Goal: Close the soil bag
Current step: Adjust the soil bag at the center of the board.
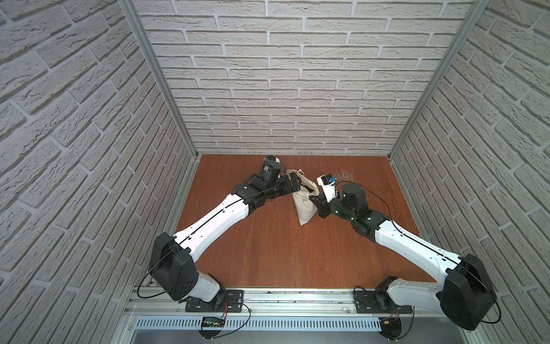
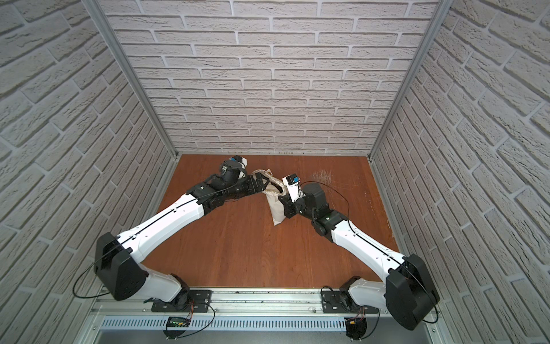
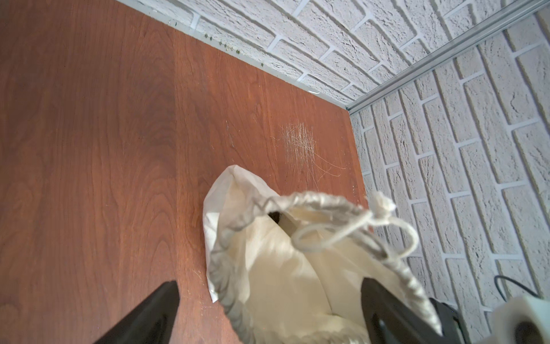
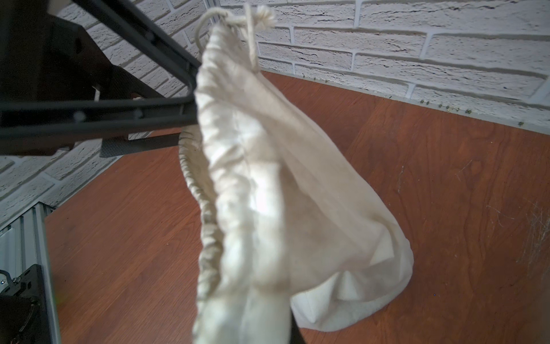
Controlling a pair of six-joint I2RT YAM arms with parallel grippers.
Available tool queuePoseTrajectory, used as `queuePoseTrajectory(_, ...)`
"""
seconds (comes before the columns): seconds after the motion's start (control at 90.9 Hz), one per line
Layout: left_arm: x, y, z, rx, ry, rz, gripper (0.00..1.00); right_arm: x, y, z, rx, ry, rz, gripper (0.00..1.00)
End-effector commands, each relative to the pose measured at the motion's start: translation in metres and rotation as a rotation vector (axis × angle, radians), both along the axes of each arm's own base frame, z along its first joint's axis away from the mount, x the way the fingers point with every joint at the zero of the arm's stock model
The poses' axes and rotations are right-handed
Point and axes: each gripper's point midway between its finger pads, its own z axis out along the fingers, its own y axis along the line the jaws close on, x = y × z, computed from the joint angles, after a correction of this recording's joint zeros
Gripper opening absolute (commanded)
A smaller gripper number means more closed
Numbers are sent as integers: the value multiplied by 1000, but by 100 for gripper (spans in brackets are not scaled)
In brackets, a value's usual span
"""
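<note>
Wood table (image 1: 268, 244), cream soil bag (image 1: 303, 208), mouth open, gathered hem, knotted cord (image 3: 382, 207)

the soil bag (image 1: 305, 208) is plain cream-white, its gathered hem (image 3: 221, 262) greyer, its cord (image 3: 357, 235) pale. the table (image 1: 268, 253) is reddish-brown wood grain, with whitish scratches (image 1: 345, 172) toward two o'clock from the bag. the walls (image 1: 282, 74) show pale grey brick pattern. the left arm (image 1: 214, 217) and right arm (image 1: 410, 241) are white with black joints.

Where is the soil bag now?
In both top views the soil bag hangs over the table, toward the back wall, between the left claw and right claw.
</note>
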Motion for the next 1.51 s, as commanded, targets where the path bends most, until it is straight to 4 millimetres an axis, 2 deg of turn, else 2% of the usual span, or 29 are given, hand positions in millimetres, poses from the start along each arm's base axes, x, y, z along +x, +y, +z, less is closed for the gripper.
queuePoseTrajectory(0.0, 1, -6, 2, -35, 26, 34, 98, 0, 1, 17, 46, -43, 7, 3)
queuePoseTrajectory(0.22, 0, -9, -11, -49, 75, 48, 98, -1, 0, 16, 43, -47, 6, 3)
queuePoseTrajectory(0.517, -3, -9, -11, -70, 67, 52, 97, 0, 2, 15, 46, -45, 11, 3)
queuePoseTrajectory(0.737, -7, -22, -11, -90, 71, 14, 67, -1, 0, 15, 42, -49, 7, 3)
queuePoseTrajectory(0.803, -9, -22, -13, -89, 73, 12, 55, -1, -1, 14, 37, -50, 3, 3)
queuePoseTrajectory(0.935, -11, -20, -12, -89, 70, 19, 43, -1, -1, 12, 34, -50, 3, 3)
queuePoseTrajectory(1.001, -12, -20, -12, -91, 69, 17, 31, 0, -1, 11, 37, -46, 1, 3)
queuePoseTrajectory(1.111, -11, -22, -12, -88, 67, 3, 0, 0, 1, 12, 41, -33, 7, 3)
queuePoseTrajectory(1.166, -10, -23, -11, -80, 60, -9, 0, 1, 0, 13, 33, -18, 0, 3)
queuePoseTrajectory(1.254, -10, -25, -7, -55, 48, -44, 0, 0, -4, 17, -2, 9, -9, 15)
queuePoseTrajectory(1.342, -11, -27, -5, -22, 48, -77, 0, -5, -14, 23, -39, 50, -16, 38)
queuePoseTrajectory(1.419, -11, -28, -4, -8, 44, -93, 0, -9, -21, 42, -44, 78, -13, 56)
queuePoseTrajectory(1.496, -12, -30, -3, -13, 43, -107, 0, -7, -30, 60, -51, 108, -48, 64)
